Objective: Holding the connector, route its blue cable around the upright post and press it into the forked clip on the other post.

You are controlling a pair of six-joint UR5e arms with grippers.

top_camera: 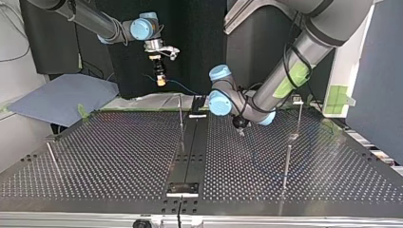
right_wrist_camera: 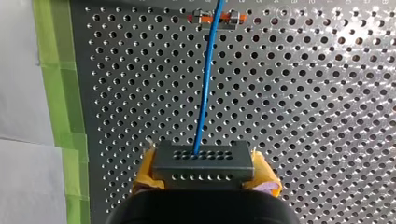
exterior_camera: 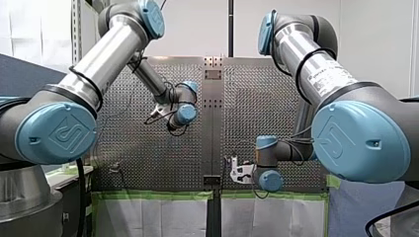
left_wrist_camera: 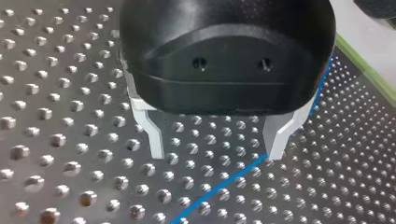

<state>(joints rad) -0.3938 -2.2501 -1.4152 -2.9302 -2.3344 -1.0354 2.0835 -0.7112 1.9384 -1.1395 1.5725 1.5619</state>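
The big black body hides the tops of my left end effector's (left_wrist_camera: 217,155) 2 fingers. They stand wide open and hold nothing, low over the surface (left_wrist_camera: 70,116). The blue cable (left_wrist_camera: 224,184) lies right by 1 fingertip, and I cannot tell if they touch. My right end effector (right_wrist_camera: 204,169) squeezes the connector (right_wrist_camera: 203,158) between yellow pads (right_wrist_camera: 145,173), up off the surface. The cable runs from it past an orange part (right_wrist_camera: 229,17).

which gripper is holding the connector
My right gripper: its yellow-padded jaws clamp the black connector, while my left gripper stands open, holding nothing.
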